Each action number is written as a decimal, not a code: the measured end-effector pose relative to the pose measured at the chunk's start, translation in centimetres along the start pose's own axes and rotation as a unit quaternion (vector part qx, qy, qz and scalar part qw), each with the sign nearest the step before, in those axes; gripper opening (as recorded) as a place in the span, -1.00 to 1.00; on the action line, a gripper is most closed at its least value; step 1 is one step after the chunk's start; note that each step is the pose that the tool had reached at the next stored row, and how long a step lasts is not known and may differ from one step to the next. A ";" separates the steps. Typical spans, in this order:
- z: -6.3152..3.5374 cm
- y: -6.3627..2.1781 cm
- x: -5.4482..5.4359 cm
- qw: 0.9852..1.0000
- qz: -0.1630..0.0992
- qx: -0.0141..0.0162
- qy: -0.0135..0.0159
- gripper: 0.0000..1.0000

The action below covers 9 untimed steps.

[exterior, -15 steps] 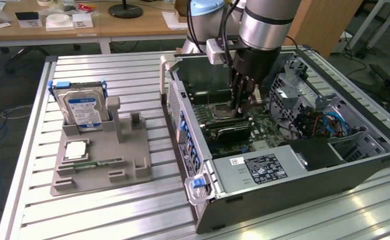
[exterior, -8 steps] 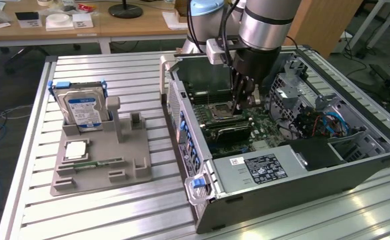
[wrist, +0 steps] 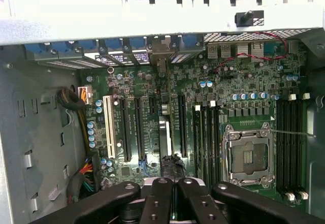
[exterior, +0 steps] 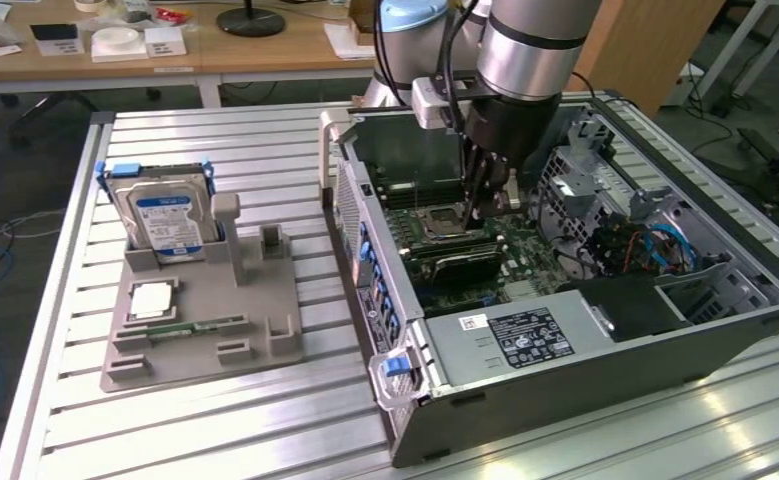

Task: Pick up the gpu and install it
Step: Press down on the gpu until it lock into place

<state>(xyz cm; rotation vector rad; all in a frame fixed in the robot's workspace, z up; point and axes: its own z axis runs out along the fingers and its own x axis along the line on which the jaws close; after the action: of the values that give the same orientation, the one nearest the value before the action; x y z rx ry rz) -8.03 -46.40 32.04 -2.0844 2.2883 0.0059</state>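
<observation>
The gpu [wrist: 163, 132] stands edge-on in an expansion slot of the motherboard [wrist: 244, 97], a thin dark card whose silver bracket end [wrist: 161, 49] meets the case's rear wall. My gripper [wrist: 172, 172] is directly over the card's upper edge, and its black fingers [wrist: 160, 196] are pressed together and shut. Whether they pinch the card or only rest on it cannot be told. In the exterior view my gripper [exterior: 484, 205] reaches down inside the open computer case [exterior: 403, 330], close to the board.
The case holds a power supply [exterior: 529, 338], a CPU socket [wrist: 248, 155], memory slots and cable bundles [exterior: 649, 250] around the gripper. To the exterior view's left a grey fixture [exterior: 262, 345] holds a hard drive [exterior: 165, 222], a processor [exterior: 150, 300] and a memory stick [exterior: 197, 327].
</observation>
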 end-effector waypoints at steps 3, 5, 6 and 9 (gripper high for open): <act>0.02 0.00 0.0 1.000 0.000 0.000 0.000 -0.79; 0.31 0.01 0.0 1.000 0.000 0.000 0.000 -0.79; 0.47 0.01 0.0 1.000 0.000 0.000 0.000 -0.79; 0.73 0.02 0.0 1.000 0.000 0.000 0.000 -0.79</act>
<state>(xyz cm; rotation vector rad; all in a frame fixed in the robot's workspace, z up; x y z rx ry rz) -8.03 -46.40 31.31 -2.0845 2.2884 0.0059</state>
